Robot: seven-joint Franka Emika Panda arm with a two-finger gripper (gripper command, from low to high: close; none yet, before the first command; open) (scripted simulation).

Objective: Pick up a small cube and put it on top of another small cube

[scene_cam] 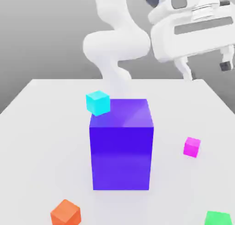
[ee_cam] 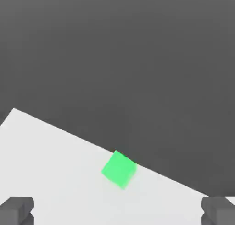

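The small magenta-pink cube [scene_cam: 192, 147] rests on the white table [scene_cam: 41, 127] at the exterior view's right, beside the big blue-violet block [scene_cam: 121, 143]. Near the table's front right corner sits the small green cube [scene_cam: 217, 218], cut by the picture's edge; the hand view has this green cube [ee_cam: 119, 169] close to the table's edge. High above the table's right side hangs my gripper [scene_cam: 206, 67], well above both cubes. It is open, its dark fingertips [ee_cam: 16, 209] wide apart with nothing between them.
A cyan cube [scene_cam: 97, 102] sits at the block's upper left corner in the exterior view. An orange cube [scene_cam: 65, 213] lies near the front left. The tall block stands mid-table, left of the magenta cube.
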